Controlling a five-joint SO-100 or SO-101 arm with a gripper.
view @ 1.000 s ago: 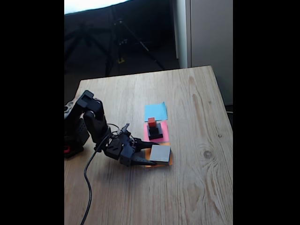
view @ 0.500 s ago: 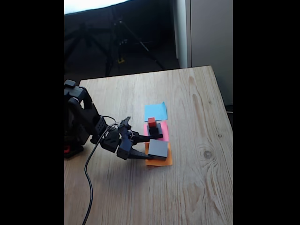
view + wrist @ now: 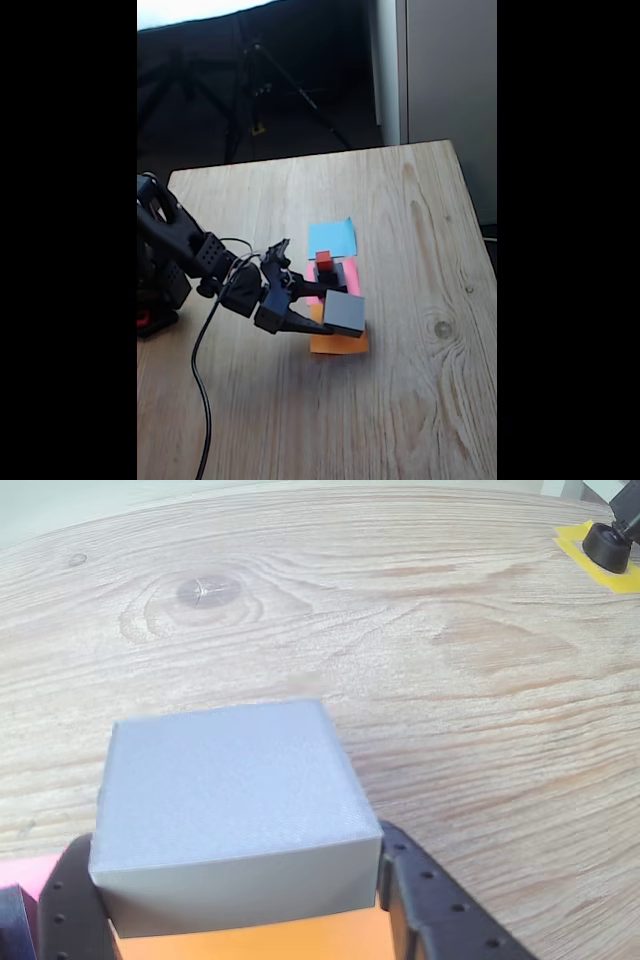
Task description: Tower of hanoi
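Note:
My gripper (image 3: 330,313) is shut on the large grey block (image 3: 344,313), which hangs tilted a little above the orange paper square (image 3: 340,343). In the wrist view the grey block (image 3: 232,815) sits between my two black fingers (image 3: 420,910), with the orange paper (image 3: 260,942) below it. Behind the grey block, on the pink paper square (image 3: 350,275), stands a stack: a black block (image 3: 330,278) with a red cube (image 3: 324,260) on top. The lower part of that stack is hidden by my gripper and the grey block.
A blue paper square (image 3: 332,238) lies beyond the pink one. The wooden table (image 3: 420,380) has free room to the right and front. The arm's base (image 3: 155,290) and a black cable (image 3: 205,400) are at the left. A black foot on yellow tape (image 3: 608,548) stands far right.
The gripper has lifted the grey block off the orange paper and carried it slightly right; the arm has stretched out further from its base.

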